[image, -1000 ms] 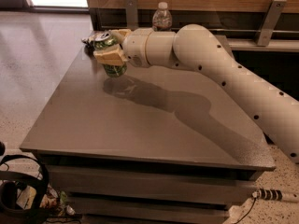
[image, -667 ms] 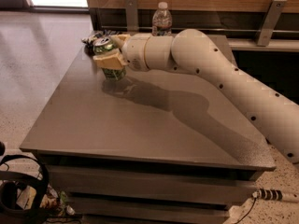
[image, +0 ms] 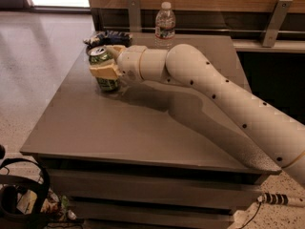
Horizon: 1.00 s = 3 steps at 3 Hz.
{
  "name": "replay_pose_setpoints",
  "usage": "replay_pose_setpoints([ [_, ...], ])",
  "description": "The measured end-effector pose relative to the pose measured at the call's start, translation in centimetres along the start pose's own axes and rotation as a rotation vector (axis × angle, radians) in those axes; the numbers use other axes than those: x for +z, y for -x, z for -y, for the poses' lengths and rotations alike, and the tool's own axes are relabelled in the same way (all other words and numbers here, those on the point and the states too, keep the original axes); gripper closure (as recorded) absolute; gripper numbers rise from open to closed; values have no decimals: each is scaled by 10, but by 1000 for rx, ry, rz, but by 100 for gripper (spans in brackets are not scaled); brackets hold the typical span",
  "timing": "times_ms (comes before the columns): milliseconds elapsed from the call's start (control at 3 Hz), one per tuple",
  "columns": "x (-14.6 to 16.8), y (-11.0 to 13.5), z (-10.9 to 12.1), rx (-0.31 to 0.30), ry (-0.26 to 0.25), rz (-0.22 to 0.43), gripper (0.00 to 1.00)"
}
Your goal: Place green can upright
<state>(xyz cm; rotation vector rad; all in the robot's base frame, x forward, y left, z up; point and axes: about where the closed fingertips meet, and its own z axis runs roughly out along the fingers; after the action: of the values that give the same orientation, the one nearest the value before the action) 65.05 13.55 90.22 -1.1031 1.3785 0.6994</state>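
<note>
Green can point(image: 108, 83), the only one, stands upright in the upper left of the frame, its base down at the grey tabletop point(image: 143, 128). The single gripper point(image: 106, 62) is clamped around its upper half, the white arm point(image: 214, 94) reaching in from the lower right. Behind the can lies one dark crumpled packet point(image: 108, 36). One clear water bottle point(image: 165, 25) stands at the far edge.

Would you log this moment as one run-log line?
gripper: shut on small green aluminium can | can: upright, grey table's far corner | clear plastic water bottle: at back edge
</note>
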Motion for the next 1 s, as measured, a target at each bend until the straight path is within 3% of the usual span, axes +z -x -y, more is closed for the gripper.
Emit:
replay_pose_setpoints([
  [333,-4,-16,-9,16,-36,-49,100],
  [667,-5,-14,-9,16,-38,-52,100],
  [1000,-4,-13,-10,16,-36,-51,77],
])
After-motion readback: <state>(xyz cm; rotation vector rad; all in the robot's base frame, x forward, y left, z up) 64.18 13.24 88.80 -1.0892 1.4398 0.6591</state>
